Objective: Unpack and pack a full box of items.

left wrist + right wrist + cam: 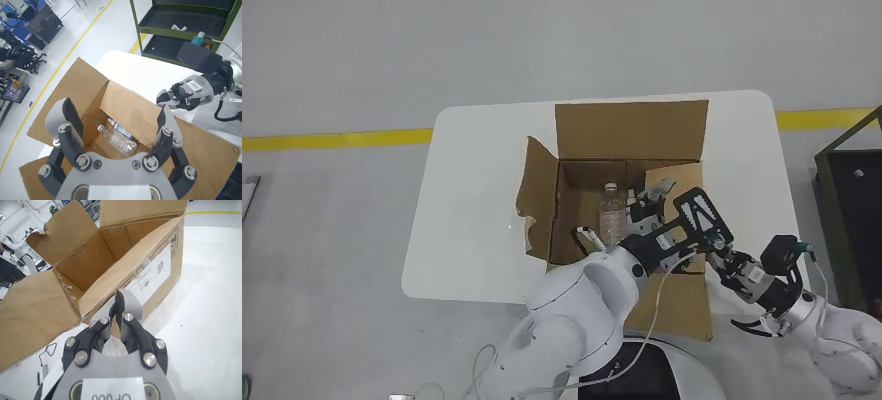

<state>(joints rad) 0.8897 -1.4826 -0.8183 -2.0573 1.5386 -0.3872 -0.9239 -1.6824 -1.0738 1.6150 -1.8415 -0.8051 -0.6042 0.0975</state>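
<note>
An open cardboard box (632,130) stands on the white table (472,200), flaps spread. Inside lie a clear plastic bottle (117,141) (613,215) and a small white spray bottle (121,128). My left gripper (117,121) (654,195) hangs open above the box's inside, to the right of the bottles, holding nothing. My right gripper (118,300) (160,98) is shut outside the box (105,256), its tips right at the edge of the side flap (132,113) near the labelled wall. Whether it pinches the cardboard is hidden.
A green shelf cart (179,28) (847,210) stands beyond the table's right end. Bare table (208,294) stretches beside the labelled wall, and more lies left of the box. A yellow floor line (332,140) runs behind the table.
</note>
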